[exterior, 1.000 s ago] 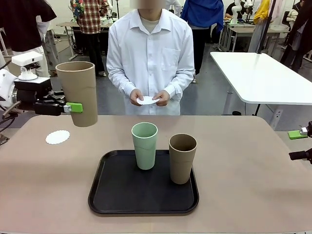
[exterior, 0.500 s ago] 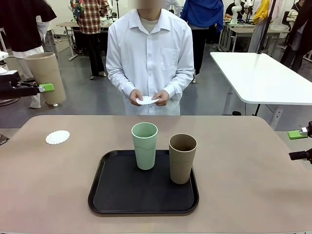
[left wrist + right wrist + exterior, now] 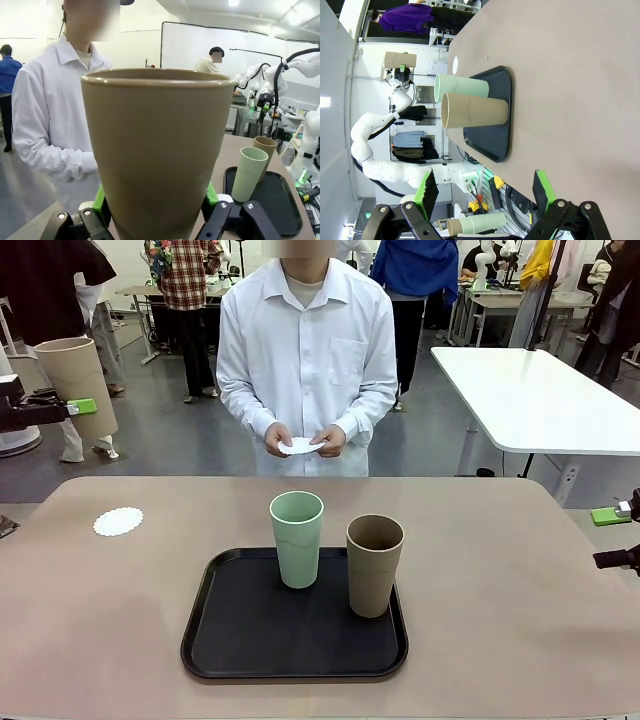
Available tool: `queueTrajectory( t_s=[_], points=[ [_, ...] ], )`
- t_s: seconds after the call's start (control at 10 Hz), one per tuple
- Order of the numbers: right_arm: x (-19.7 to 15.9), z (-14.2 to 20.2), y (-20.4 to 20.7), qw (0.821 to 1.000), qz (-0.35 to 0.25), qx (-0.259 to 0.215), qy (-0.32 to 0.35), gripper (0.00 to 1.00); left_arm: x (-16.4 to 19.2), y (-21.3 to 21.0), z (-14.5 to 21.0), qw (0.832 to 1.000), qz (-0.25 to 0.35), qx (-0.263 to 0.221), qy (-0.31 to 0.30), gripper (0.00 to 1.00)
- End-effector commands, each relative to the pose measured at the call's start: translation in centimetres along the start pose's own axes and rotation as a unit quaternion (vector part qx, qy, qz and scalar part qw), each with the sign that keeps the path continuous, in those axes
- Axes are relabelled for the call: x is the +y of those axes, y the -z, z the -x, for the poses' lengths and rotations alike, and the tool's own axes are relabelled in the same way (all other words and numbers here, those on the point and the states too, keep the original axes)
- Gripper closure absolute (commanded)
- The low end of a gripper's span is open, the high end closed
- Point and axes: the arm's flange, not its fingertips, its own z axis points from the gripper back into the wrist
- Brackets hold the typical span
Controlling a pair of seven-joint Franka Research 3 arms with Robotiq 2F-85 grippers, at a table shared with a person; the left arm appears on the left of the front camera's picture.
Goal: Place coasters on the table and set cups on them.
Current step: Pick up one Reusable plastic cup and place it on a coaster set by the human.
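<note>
The left end effector (image 3: 156,202) is clamped on a tan cup (image 3: 76,380), its green pads pressing the lower wall from either side; the cup's long axis is close to upright, mouth on top, leaning a little in the front view; it hangs high in the air, well to the far left of the black tray (image 3: 215,640) and past the desk's (image 3: 500,620) left edge; the one coaster (image 3: 118,521) already laid lies flat on the desk to the far left of the tray, below the held cup and nearer the tray than the cup is, but the cup has been moving left, away from the coaster and the tray; the left arm is by far the nearer to that coaster; the right end effector (image 3: 485,192) has its fingers spread apart and holds nothing, low at the desk's edge to the right of the tray; on the tray stand a mint green cup (image 3: 298,538) and a second tan cup (image 3: 374,564), both upright, just beside each other, nothing visible inside either; the inside of the held cup is hidden; beyond the tray, the person's hands (image 3: 303,445) hold more white coasters
</note>
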Motion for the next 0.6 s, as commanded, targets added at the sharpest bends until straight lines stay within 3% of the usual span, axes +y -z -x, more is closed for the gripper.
queueTrajectory(
  t_s=[0.0,0.5],
  points=[
    [0.02,-0.13,0.07,1.000,-0.008,-0.001,-0.001,0.00,0.12,0.03,-0.05,1.000,0.014,0.012,0.000,0.16],
    [0.02,-0.13,0.07,1.000,-0.008,-0.001,-0.001,0.00,-0.05,0.01,0.56,1.000,0.006,0.008,-0.004,0.16]
  ],
)
